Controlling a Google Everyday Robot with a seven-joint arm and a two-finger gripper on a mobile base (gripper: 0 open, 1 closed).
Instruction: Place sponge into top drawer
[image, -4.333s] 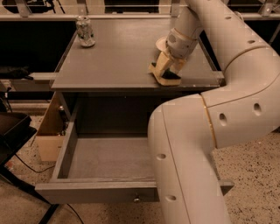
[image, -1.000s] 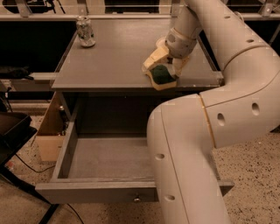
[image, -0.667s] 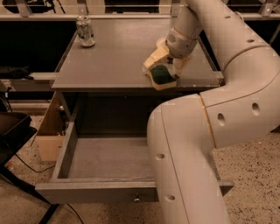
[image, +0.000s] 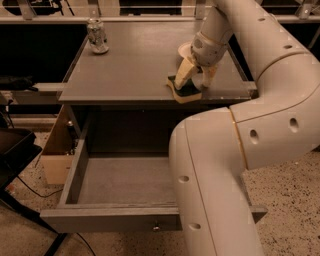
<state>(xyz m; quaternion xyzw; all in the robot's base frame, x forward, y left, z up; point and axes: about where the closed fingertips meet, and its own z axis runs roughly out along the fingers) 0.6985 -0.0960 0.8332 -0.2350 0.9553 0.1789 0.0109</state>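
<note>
The sponge (image: 184, 92), yellow foam with a dark green face, is at the front edge of the grey table top (image: 125, 65), right of the middle. My gripper (image: 192, 83) comes down on it from above, with a cream finger on each side, half open and closing on the sponge. The sponge lies flat, its green face turned up. The top drawer (image: 110, 219) stands pulled out below the table, its floor bare, with a small metal knob (image: 156, 227) on the front panel. My large white arm (image: 220, 165) covers the drawer's right part.
A drink can (image: 96, 35) stands at the table's back left. A round cream bowl (image: 184, 49) is partly hidden behind the gripper. A cardboard box (image: 54, 150) and a black object (image: 15, 150) are on the floor to the left of the drawer.
Since the oldest frame the sponge has shifted slightly left and forward on the table top. Over the last second it has hardly moved.
</note>
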